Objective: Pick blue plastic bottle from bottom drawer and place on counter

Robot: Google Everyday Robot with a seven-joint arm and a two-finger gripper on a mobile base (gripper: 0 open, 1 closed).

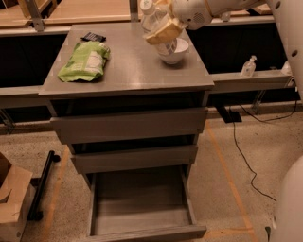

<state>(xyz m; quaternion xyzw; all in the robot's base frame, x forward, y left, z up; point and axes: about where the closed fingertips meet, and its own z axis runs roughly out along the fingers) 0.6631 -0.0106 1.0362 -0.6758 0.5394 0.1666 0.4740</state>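
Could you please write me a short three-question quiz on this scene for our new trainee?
1. True or false: the bottom drawer stands open.
2. What lies on the left side of the counter? A) green bag B) red mug C) banana
3. Fill in: the gripper, hovering over the counter's far side by the white bowl, holds the ____.
Key: 1 true; 2 A; 3 blue plastic bottle.

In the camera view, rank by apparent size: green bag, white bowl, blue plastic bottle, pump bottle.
1. green bag
2. white bowl
3. blue plastic bottle, held by the gripper over the rear of the counter, partly hidden, so unsure against the bowl
4. pump bottle
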